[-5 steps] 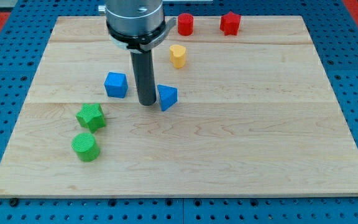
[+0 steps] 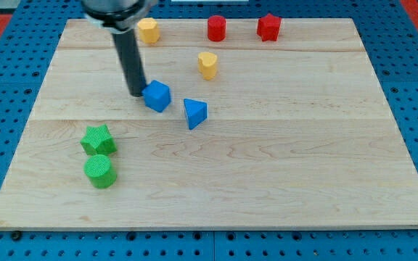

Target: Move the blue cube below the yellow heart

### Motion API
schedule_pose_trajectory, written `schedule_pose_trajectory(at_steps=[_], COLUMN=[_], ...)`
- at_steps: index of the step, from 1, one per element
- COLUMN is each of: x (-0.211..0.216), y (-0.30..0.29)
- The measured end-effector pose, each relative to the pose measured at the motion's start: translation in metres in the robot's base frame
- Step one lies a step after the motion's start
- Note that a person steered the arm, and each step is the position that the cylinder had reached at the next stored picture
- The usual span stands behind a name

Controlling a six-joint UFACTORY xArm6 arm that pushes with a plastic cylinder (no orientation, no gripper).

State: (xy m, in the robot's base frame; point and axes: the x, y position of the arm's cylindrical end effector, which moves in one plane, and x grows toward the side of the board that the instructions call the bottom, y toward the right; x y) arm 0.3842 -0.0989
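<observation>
The blue cube (image 2: 157, 96) lies left of the board's middle, turned a little on its base. My tip (image 2: 136, 93) touches the cube's left side. The yellow heart (image 2: 207, 64) lies up and to the right of the cube. A blue triangular block (image 2: 194, 113) lies just right of the cube and below the heart.
A yellow block (image 2: 148, 30) lies near the view's top, left of a red cylinder (image 2: 217, 28) and a red star-like block (image 2: 268, 27). A green star (image 2: 97, 139) and a green cylinder (image 2: 99, 171) lie at lower left. The wooden board (image 2: 267, 167) rests on a blue pegboard.
My tip has moved from right of the blue cube to its left side. The cube has shifted right and turned. The green star has shifted slightly left. A yellow block at top now shows.
</observation>
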Motion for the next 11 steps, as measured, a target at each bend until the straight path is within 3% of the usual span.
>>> schedule_pose_trajectory(at_steps=[1, 2, 3, 8, 10, 11], x=[0.000, 0.024, 0.045, 0.001, 0.022, 0.086], y=[0.017, -0.024, 0.001, 0.069, -0.072, -0.119])
